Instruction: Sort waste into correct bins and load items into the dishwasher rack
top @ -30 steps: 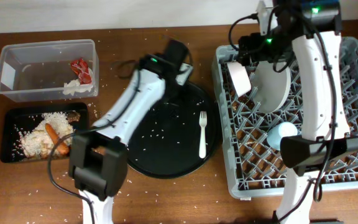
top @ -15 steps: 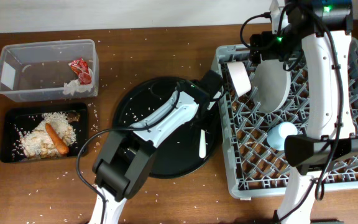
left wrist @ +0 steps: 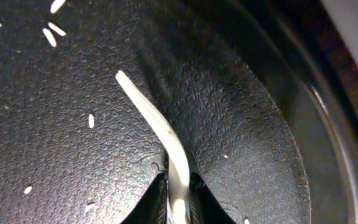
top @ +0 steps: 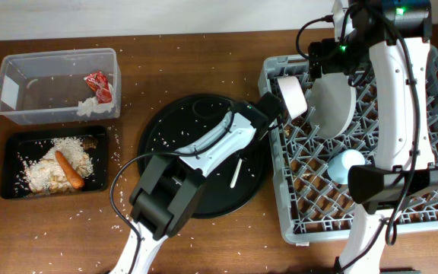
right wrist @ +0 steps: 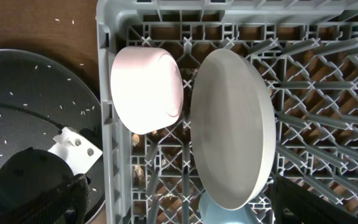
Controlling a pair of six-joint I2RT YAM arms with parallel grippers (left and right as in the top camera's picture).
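Observation:
The white fork [left wrist: 148, 115] lies on the round black tray [top: 173, 137], and my left gripper [left wrist: 179, 208] is shut on one end of it. From overhead only the fork's slanted handle [top: 236, 173] shows below the left arm. The dishwasher rack [top: 432, 114] holds the white bowl [top: 293, 95], the grey plate [top: 334, 106] on edge and the blue cup [top: 346, 164]. My right gripper [right wrist: 182, 208] hangs open above the plate [right wrist: 232, 130] and bowl [right wrist: 146, 87], holding nothing.
At the far left, the clear tub [top: 21, 76] holds the red wrapper [top: 99, 85] and napkin [top: 93, 106]. The shallow black tray [top: 14, 186] below it holds the carrot [top: 69, 169] and rice [top: 48, 171]. Rice grains dot the table and round tray.
My left arm swung right across the round tray to the fork and its jaws closed on it. The fork now lies slanted. The right arm barely moved.

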